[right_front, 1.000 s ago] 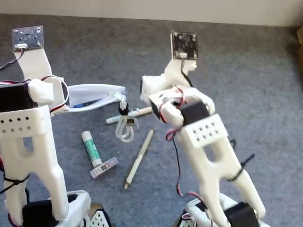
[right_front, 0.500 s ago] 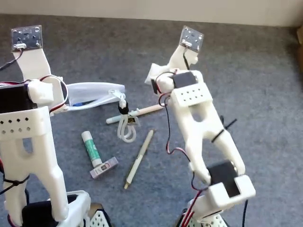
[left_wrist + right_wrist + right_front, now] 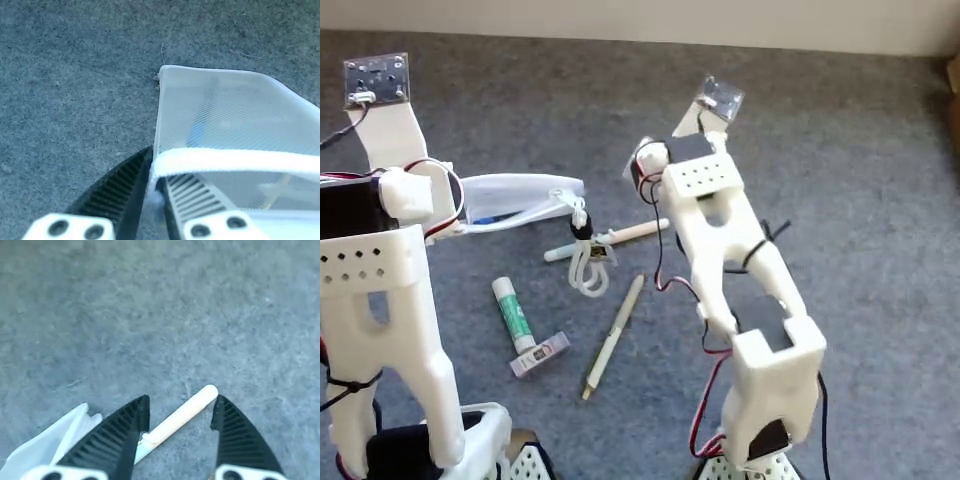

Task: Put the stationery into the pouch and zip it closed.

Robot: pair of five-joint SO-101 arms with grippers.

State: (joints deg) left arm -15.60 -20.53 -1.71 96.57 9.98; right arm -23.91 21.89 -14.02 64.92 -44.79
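Floor: grey carpet (image 3: 860,200) doubling as the worktop, nothing fancy.
Pouch: white mesh pouch (image 3: 520,203) held up at one end, between 9 and 10 o'clock of the cream pen (image 3: 620,237) in the high view. Zip apparently open along the near edge, blue item (image 3: 500,217) already inside.
Zip pull: at the pouch's 3 o'clock end, with a white cord loop (image 3: 585,268) trailing toward 6 o'clock across the cream pen's pale end.
Left claw: left claw (image 3: 156,170) clamped onto the pouch's white rim band at its 9 o'clock end, mesh sandwiched between the ridged jaws. Probably anchoring the bag and keeping the mouth propped for loading.
Right claw: right claw (image 3: 182,402) spread wide, straddling the cream pen's butt end, one jaw on either side with carpet showing in both gaps. Looks lined up to close across the shaft (no contact yet, as far as visible).
Leftovers, from the cream pen: second pen (image 3: 615,335) at 6 o'clock, glue stick (image 3: 512,315) at 8 o'clock, small block (image 3: 540,355) at 7 o'clock, just beside the glue stick's cap end.
Progress guess: early. One item bagged, four still out, zipping nowhere near.
Watch out for: that cord loop snagging on the pen during the lift.
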